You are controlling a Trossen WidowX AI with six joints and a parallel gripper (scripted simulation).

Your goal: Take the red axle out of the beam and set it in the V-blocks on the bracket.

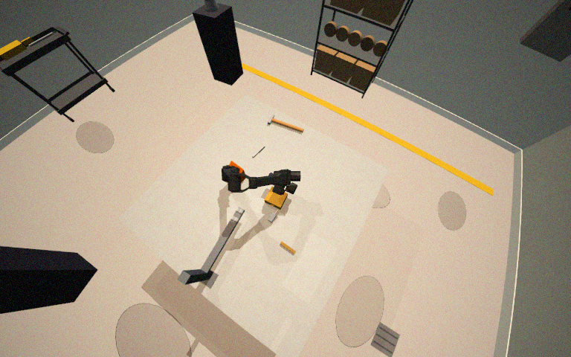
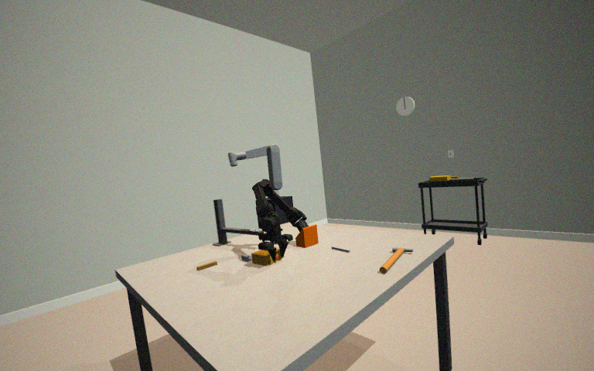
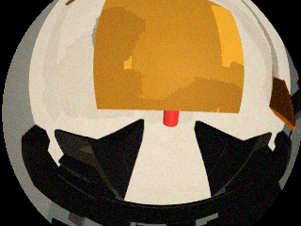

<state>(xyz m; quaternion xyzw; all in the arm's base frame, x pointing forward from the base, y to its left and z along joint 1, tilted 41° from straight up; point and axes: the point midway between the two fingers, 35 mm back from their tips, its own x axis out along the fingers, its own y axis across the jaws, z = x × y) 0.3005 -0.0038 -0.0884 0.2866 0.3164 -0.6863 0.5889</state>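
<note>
The beam, a yellow-orange block (image 1: pixel 275 198) (image 2: pixel 261 256) (image 3: pixel 169 61), sits on the table. The red axle (image 3: pixel 171 119) (image 2: pixel 276 258) sticks out a short way from one side of it. My gripper (image 3: pixel 169 124) (image 2: pixel 278 256) is open, fingers partly apart, one on each side of the axle's end; no contact shows. In the top view the arm hides the fingertips. A grey bar (image 1: pixel 221 247) (image 2: pixel 240 230) runs from a dark post (image 2: pixel 220 222); light pieces (image 1: pixel 238 213) at its free end look like the V-blocks, with nothing seen in them.
A small grey piece (image 1: pixel 272 217) (image 2: pixel 246 258) lies beside the beam. A yellow-brown bar (image 1: pixel 287 247) (image 2: pixel 206 265), a thin dark rod (image 1: pixel 258 152) (image 2: pixel 340 250) and a hammer (image 1: pixel 287 125) (image 2: pixel 391 260) lie farther off. An orange box (image 2: pixel 308 236) (image 3: pixel 282 101) is by my arm's base.
</note>
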